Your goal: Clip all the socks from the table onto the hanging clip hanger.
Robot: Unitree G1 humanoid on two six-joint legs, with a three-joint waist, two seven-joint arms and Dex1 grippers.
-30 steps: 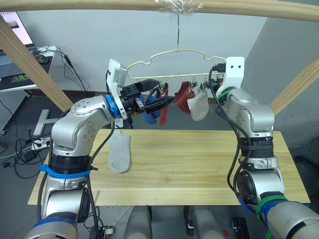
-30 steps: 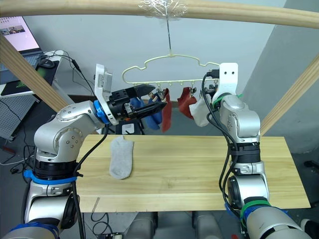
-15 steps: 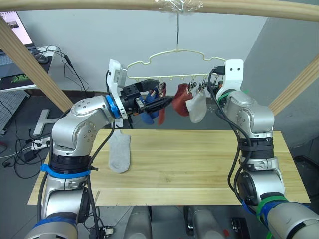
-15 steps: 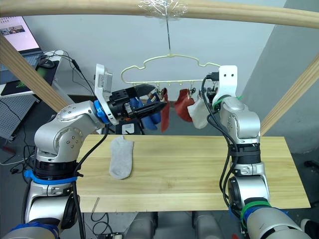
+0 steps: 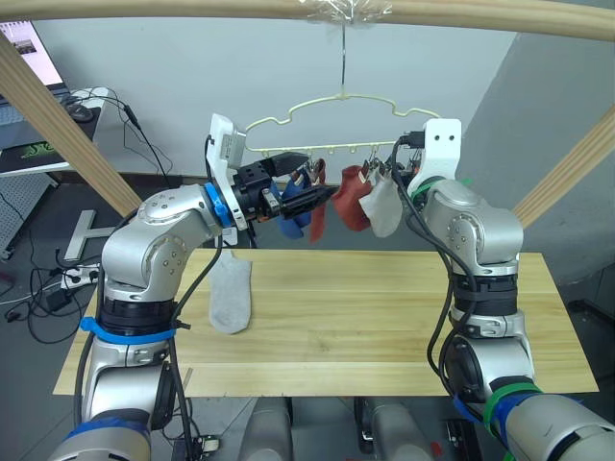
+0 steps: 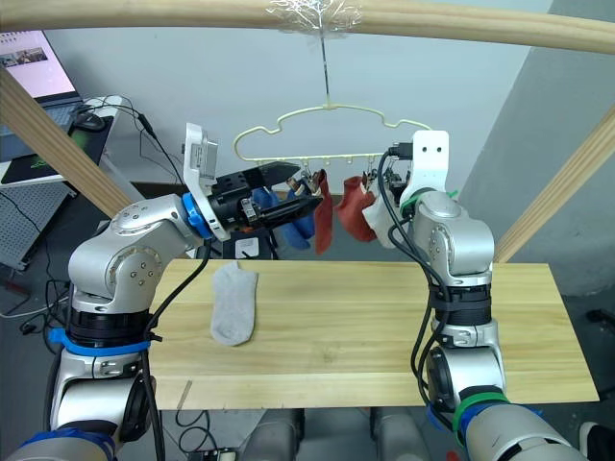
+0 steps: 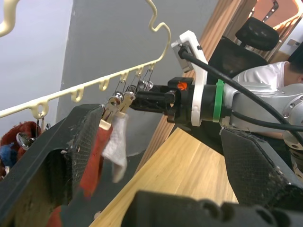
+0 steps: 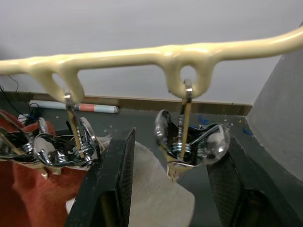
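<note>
The pale yellow clip hanger (image 5: 336,101) hangs by its hook from the wooden pole. Clipped to it are a blue sock (image 5: 291,207), two rust red socks (image 5: 317,206) (image 5: 352,198) and a light grey sock (image 5: 385,206). Another light grey sock (image 5: 231,291) lies flat on the table (image 5: 384,307). My left gripper (image 5: 317,175) is open, its fingers beside the blue and red socks, holding nothing. My right gripper (image 8: 180,142) is open with a metal clip (image 8: 185,142) between its fingers (image 8: 116,184). That clip is empty.
Slanted wooden beams (image 5: 58,125) (image 5: 567,163) flank the table under the top pole (image 5: 192,8). A desk with a laptop (image 5: 19,58) and cables stands at the back left. In the left wrist view a person in a white shirt (image 7: 265,80) sits by a black chair (image 7: 258,33).
My right arm has shifted left along the hanger, and the red and grey socks near it have swung left. The left arm has stayed in place.
</note>
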